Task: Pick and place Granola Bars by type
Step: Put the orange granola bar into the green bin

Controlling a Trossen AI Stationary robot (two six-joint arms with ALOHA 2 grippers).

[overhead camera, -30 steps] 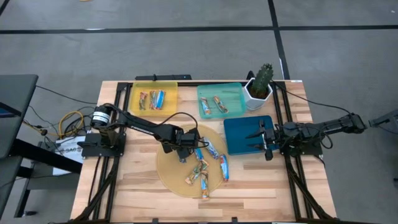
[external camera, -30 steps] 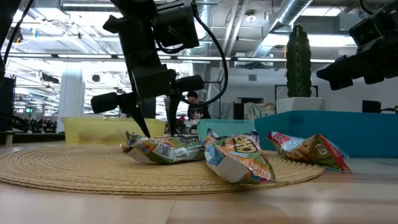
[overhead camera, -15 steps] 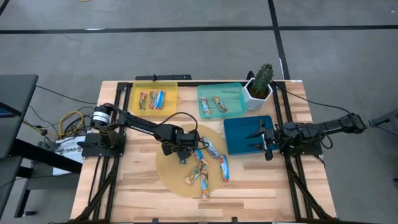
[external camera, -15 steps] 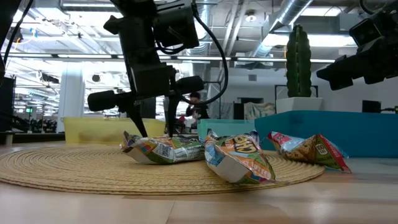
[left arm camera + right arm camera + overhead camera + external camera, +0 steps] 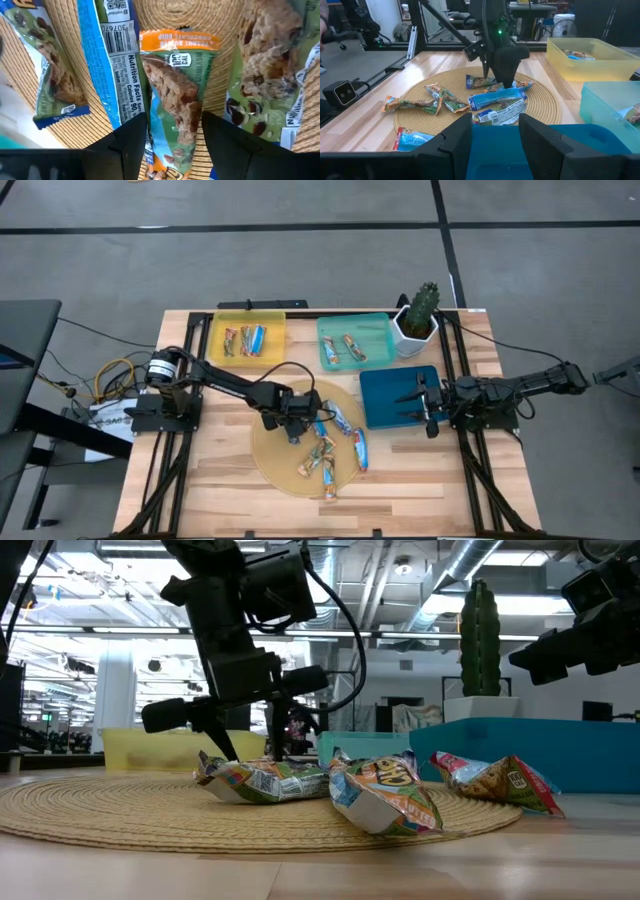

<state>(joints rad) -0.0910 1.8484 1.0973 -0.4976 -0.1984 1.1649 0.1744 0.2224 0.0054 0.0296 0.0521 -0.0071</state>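
Observation:
Several granola bars [image 5: 328, 442] in shiny wrappers lie flat on a round woven mat [image 5: 273, 458]. My left gripper [image 5: 297, 425] hangs over the mat's far part, pointing down, open. In the left wrist view its fingers stand on either side of a green bar with an orange end [image 5: 175, 100]. In the low view its tips [image 5: 248, 748] reach the top of the crumpled bar wrappers [image 5: 262, 780]. My right gripper [image 5: 408, 406] waits open above the dark blue tray [image 5: 390, 390]. More bars lie in the yellow tray [image 5: 250, 338] and the teal tray [image 5: 352, 340]. My left gripper comes from above, pointing down, with one finger [image 5: 131, 145] and the other [image 5: 220, 145] along the two long sides of the green bar's near end [image 5: 172, 142]. The bar lies flat on the mat. I cannot tell whether the fingers touch it.
A blue-and-white bar [image 5: 112, 55] and green bars [image 5: 270, 80] lie close on both sides of the straddled one. A potted cactus [image 5: 418, 318] stands at the far right, beside the teal tray. Bare wood shows along the table's near edge [image 5: 200, 500].
My left gripper has sunk a little toward the bars on the mat and tipped slightly, staying open. The bars and my right arm have kept still.

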